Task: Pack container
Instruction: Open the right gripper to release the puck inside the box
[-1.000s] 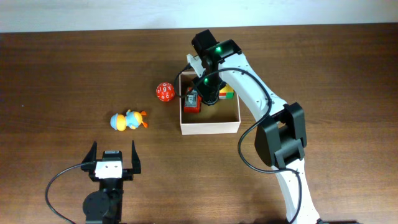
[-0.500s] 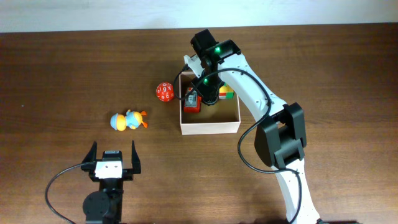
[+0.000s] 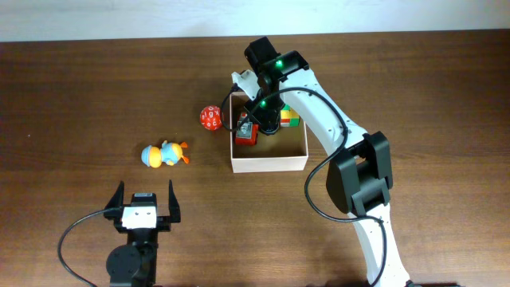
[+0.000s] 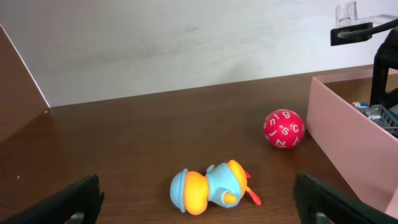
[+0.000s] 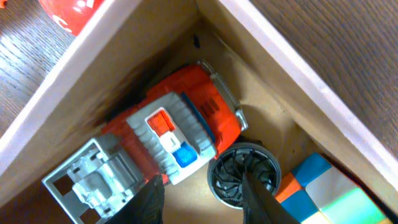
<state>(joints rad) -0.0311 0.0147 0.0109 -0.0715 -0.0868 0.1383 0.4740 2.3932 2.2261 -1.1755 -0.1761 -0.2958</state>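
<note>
Right fingers [image 5: 151, 204] sit low inside the container [image 3: 268, 165], by its corner.

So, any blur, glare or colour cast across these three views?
Overhead: sharp and evenly lit. Left wrist: the container wall reads pinkish, a colour cast. Right wrist: crisp close-up, with shadow darkening the corner behind the red truck.

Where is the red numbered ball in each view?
Overhead: red numbered ball left of centre, just outside the container, by its left wall.
Left wrist: ball right of centre, beside the container wall.
Right wrist: ball in the top-left corner, cropped, beyond the wall.
Shared landmark: that container wall.
</note>
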